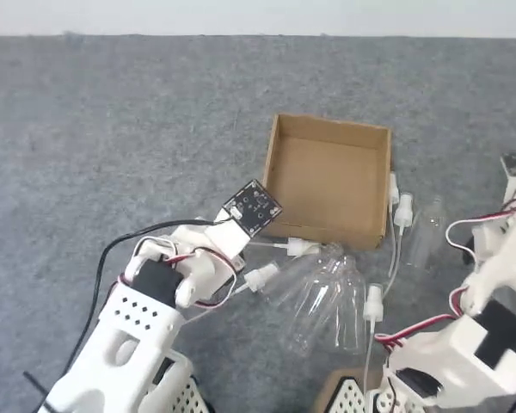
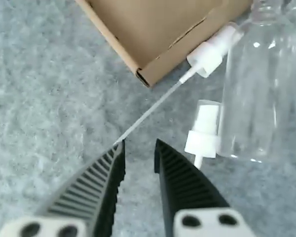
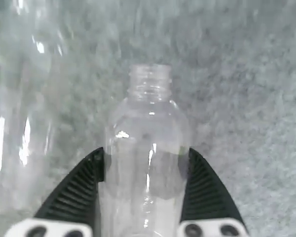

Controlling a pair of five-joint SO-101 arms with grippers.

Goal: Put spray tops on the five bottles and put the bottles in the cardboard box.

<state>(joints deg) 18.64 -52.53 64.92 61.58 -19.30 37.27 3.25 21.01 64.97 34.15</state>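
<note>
My left gripper (image 2: pixel 138 143) hovers open over the grey carpet, just short of the cardboard box (image 2: pixel 153 29) corner. A white spray top (image 2: pixel 212 49) lies by that corner, and its thin dip tube runs back to one fingertip. A second spray top (image 2: pixel 202 131) lies against a clear bottle (image 2: pixel 251 98). My right gripper (image 3: pixel 145 155) is shut on a clear bottle (image 3: pixel 148 133) that has an open neck and no top. In the high view the box (image 1: pixel 327 225) is empty, and several clear bottles (image 1: pixel 322 292) lie in a cluster in front of it.
More spray tops (image 1: pixel 402 211) and one bottle (image 1: pixel 426 232) lie to the right of the box. Another spray top (image 1: pixel 374 301) rests beside the cluster. The left arm (image 1: pixel 181 275) and the right arm (image 1: pixel 490 318) take up the near corners.
</note>
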